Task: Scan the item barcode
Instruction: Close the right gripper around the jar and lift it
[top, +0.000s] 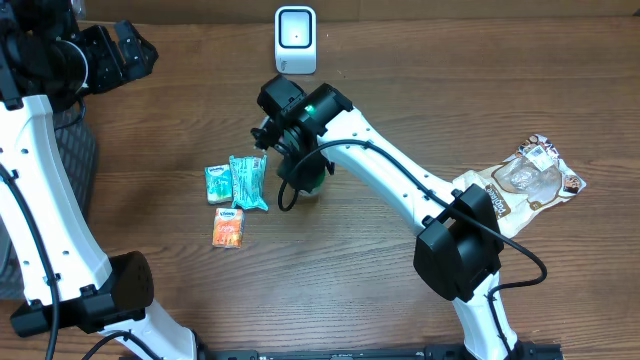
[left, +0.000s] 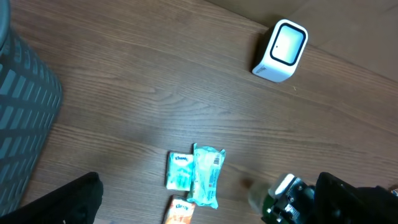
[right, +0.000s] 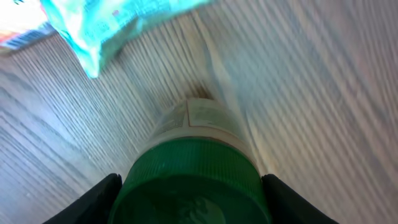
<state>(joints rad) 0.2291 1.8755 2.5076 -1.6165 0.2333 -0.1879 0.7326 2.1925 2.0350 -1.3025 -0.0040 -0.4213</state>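
The item is a small clear bottle with a green cap (right: 193, 168), standing upright on the wooden table just right of the packets (top: 312, 183). My right gripper (right: 191, 199) comes down over it, one black finger on each side of the cap, and it is opening. The arm hides most of the bottle from above. The white barcode scanner (top: 295, 40) stands at the back of the table, seen too in the left wrist view (left: 281, 51). My left gripper (left: 211, 199) hangs wide open at the far left (top: 110, 55) with nothing in it.
Two teal packets (top: 248, 180) (top: 218, 183) and an orange packet (top: 229, 228) lie left of the bottle. A brown and white snack bag (top: 530, 178) lies at the right. A grey basket (top: 75, 150) stands at the left edge.
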